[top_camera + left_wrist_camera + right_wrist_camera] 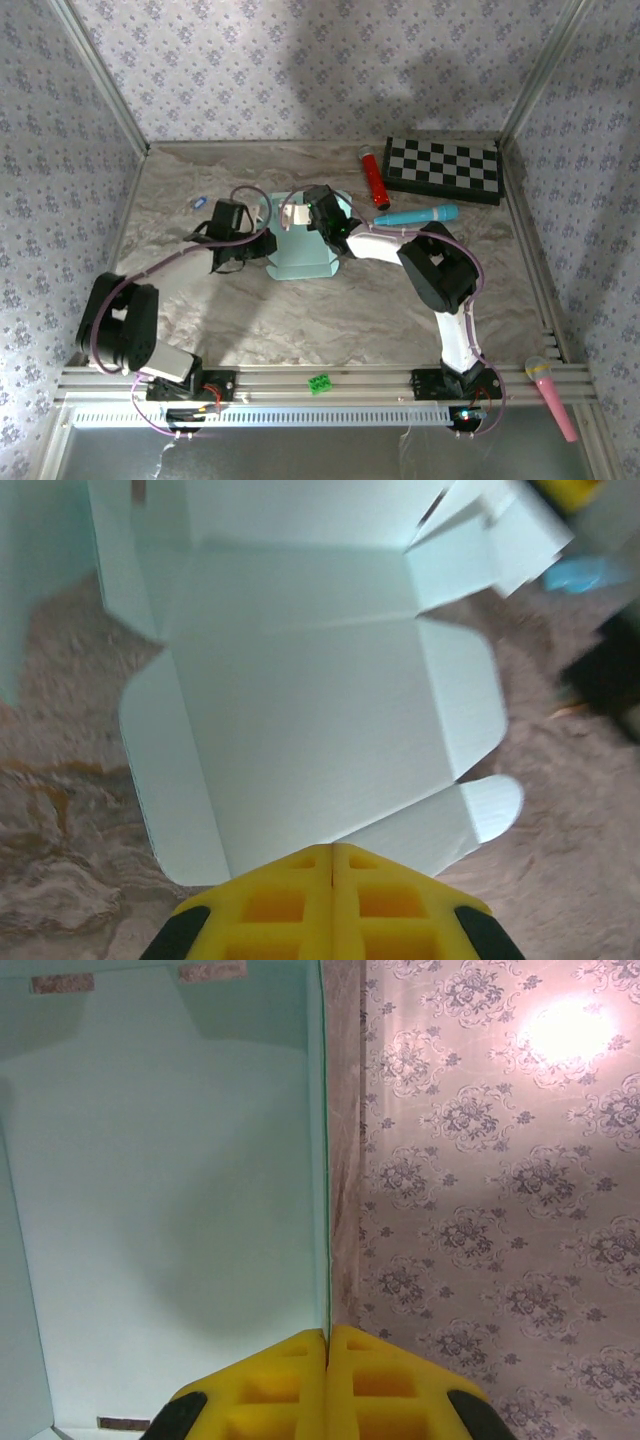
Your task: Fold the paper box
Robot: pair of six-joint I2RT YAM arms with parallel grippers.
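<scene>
While both arms are reaching inward over the marbled worktop (200,300), the paper box (300,258) is sitting near the middle of it, partly opened out, with one gripper at each side. The left gripper (262,250) is moving at the box's left edge, and the right gripper (318,215) is sitting at its far right part.

From the left wrist, the paper box (320,710) is lying spread out, its pale mint panels and rounded flaps flat on the worktop and further panels rising at the back. The left gripper (332,852) is pressing its yellow fingers (270,905) fully together, the tips right at the near edge of the card. Whether any card is caught between them I cannot tell.

From the right wrist, the right gripper (327,1335) is also pressing its yellow fingers (390,1380) together. A thin card edge is running straight up out of the seam between them, so it is pinching an upright panel of the paper box (170,1180), whose broad face is spreading to the left. The patterned wall (500,1210) is showing to the right.

A checkerboard (443,168) is lying in the far right corner, with a red cylinder (373,178) just beside it and a teal microphone (418,215) lying near the right arm. A pink microphone (552,395) is resting at the near right edge.
</scene>
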